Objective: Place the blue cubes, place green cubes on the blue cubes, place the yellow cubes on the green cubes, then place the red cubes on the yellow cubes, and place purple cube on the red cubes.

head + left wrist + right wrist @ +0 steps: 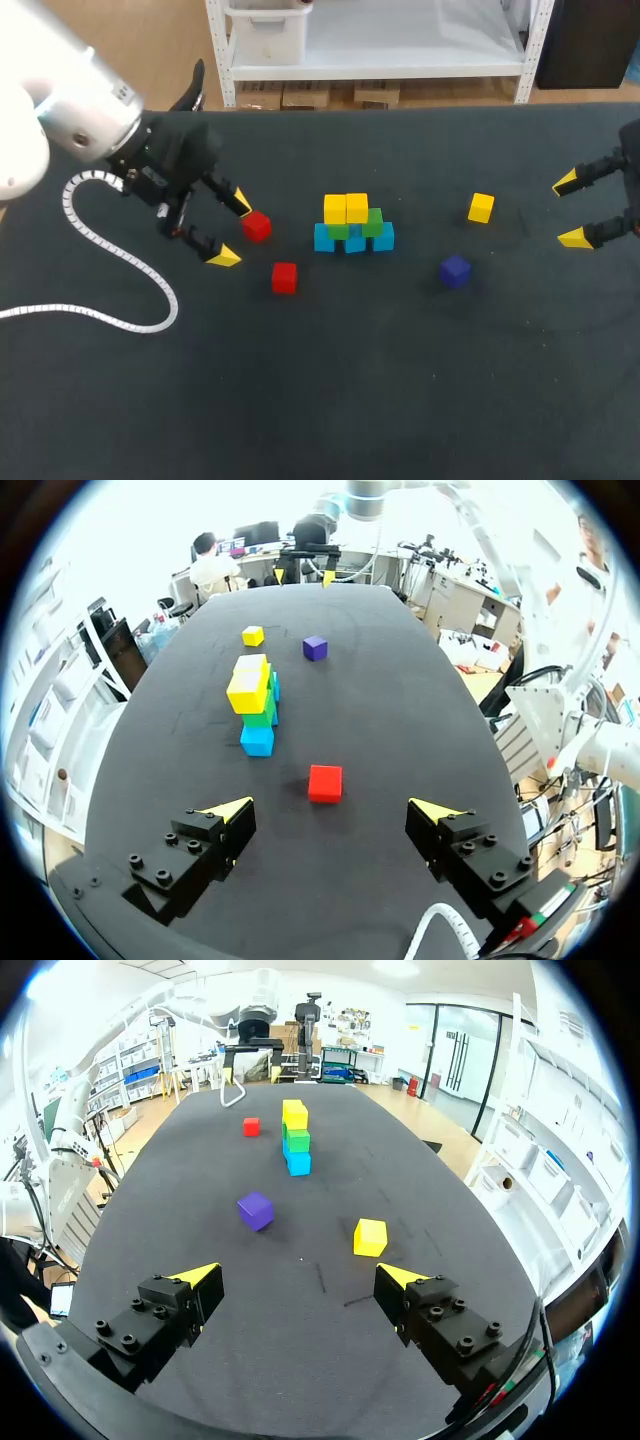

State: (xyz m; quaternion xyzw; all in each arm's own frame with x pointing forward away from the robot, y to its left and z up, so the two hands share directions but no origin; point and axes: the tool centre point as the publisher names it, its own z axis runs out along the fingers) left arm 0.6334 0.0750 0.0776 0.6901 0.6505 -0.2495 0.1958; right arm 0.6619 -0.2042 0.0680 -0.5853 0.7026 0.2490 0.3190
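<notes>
- Worktop (320, 400): the stack (353, 225) sits mid-table, blue base, then green, two yellow on top.
- Left gripper (231, 230): wide open, empty, with a red cube (256, 226) just ahead of its tips. Likely the red step; next, back away, still open.
- Right gripper (570, 210): wide open, empty, well apart from the loose yellow cube (481, 207).
- Second red cube (284, 277) and purple cube (455, 271) lie loose.

- Bench (400, 400): dark matte top.
- Three blue cubes (355, 243) rest directly on it in a row with small gaps. This row is the reference.
- One red cube (256, 226) lies left of the blue cubes, about level with them.
- Second red cube (284, 277) lies left of them, nearer the robot.
- Loose yellow cube (481, 207) lies right of them, slightly farther back.
- Purple cube (455, 271) lies right of them, nearer the robot.
</notes>
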